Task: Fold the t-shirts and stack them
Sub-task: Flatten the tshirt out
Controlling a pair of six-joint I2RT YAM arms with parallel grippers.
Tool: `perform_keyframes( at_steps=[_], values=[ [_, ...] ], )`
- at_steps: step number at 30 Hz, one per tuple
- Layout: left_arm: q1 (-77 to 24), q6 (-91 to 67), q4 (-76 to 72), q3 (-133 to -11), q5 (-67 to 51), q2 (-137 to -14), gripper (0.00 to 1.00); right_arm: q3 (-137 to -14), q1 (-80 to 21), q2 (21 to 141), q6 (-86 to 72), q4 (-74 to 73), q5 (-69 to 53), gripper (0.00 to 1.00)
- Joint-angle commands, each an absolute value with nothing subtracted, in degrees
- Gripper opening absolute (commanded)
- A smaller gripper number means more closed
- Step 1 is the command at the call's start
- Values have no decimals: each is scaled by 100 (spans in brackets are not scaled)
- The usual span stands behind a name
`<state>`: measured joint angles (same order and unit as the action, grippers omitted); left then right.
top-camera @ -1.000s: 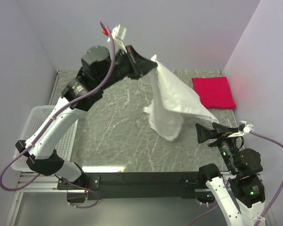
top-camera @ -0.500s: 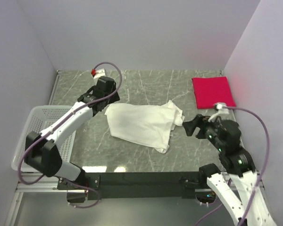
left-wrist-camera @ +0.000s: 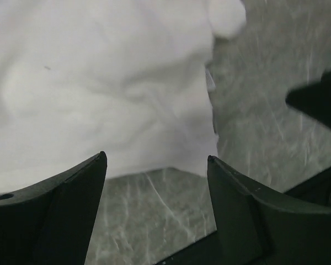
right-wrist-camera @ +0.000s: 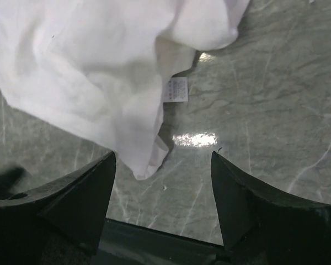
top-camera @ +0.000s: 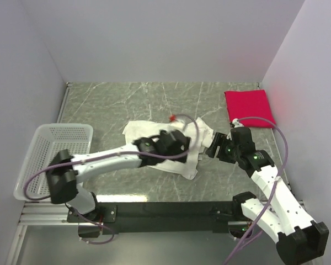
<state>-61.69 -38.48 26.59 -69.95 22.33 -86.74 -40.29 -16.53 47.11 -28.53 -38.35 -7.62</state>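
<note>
The left gripper (left-wrist-camera: 156, 157) hangs well above the middle of the white t-shirt (left-wrist-camera: 99, 83). Its two fingers are spread wide and nothing is between them; the cloth and the bare stone are seen under the gap. The right gripper (right-wrist-camera: 163, 155) is also spread wide and pinches nothing. It looks down on a loose corner of the same shirt, where a small sewn label (right-wrist-camera: 176, 89) sticks out from the hem. In the top view the two grippers stand near each other, the left one over the shirt and the right one just beside its right end.

The white t-shirt lies crumpled in the middle of the worktop (top-camera: 116, 105). Its long axis goes from the left, a little farther, to the right, a little nearer, with a bunched fold at the right end. I cannot tell which way the collar points. The left arm (top-camera: 116, 159) reaches across from the near left and hides the middle of the shirt.

The red t-shirt (top-camera: 249, 107) is folded square and lies flat in the far right corner, well apart from the white one, its edges almost along the worktop edges. A white mesh basket (top-camera: 55, 127) stands at the left edge of the worktop.

Counted: two t-shirts, one basket, two grippers.
</note>
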Motion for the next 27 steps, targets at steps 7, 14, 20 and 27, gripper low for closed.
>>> perform_keyframes(
  at_steps=[7,14,20,27],
  values=[
    [-7251,-3841,3251,-8883,2953,-10967,73,-3648,-1284,4703,-3533,-3270,88,76],
    [-7339,-3911,3296,-9115,2804,-11540,67,-3077,-352,4264,-3647,-2945,-492,75],
    [-7383,-4078,3252,-8825,2646,-11628,64,-2909,-193,4201,-3762,-2786,-633,74],
    [-7436,-4148,3216,-8587,2461,-11619,53,-2856,-176,4184,-3753,-2742,-633,74]
  ],
)
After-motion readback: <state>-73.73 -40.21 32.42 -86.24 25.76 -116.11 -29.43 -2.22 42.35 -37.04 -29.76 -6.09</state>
